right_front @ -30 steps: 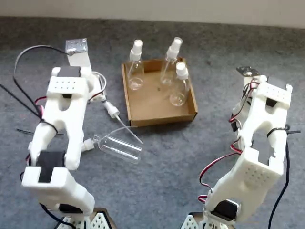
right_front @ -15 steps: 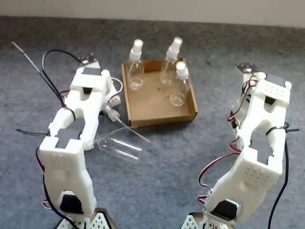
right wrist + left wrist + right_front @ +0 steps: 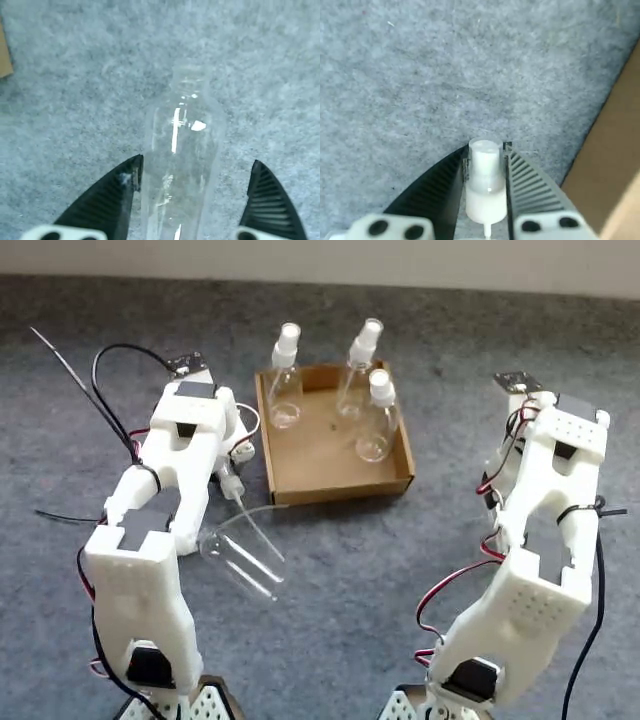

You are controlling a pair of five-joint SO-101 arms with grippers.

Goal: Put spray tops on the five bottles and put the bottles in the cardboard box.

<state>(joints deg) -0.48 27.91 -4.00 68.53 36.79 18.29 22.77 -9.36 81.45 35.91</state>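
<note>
Toward the near left of the worktop [image 3: 400,560], an open-necked clear bottle [image 3: 243,558] is lying on its side. Just beyond it, the left tool [image 3: 486,150] is clamping a white spray top [image 3: 485,172] beside the cardboard box [image 3: 340,490]. By the right edge, the right tool [image 3: 196,165] is standing wide open around a second clear bottle [image 3: 182,130]. Farther back, three topped bottles [image 3: 378,420] are standing in the box.

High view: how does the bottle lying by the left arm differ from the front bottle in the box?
The lying bottle rests on its side on the carpet; the front bottle stands upright in the cardboard box. The lying bottle's neck is bare; the front bottle wears a white spray top. Both are clear.
</note>
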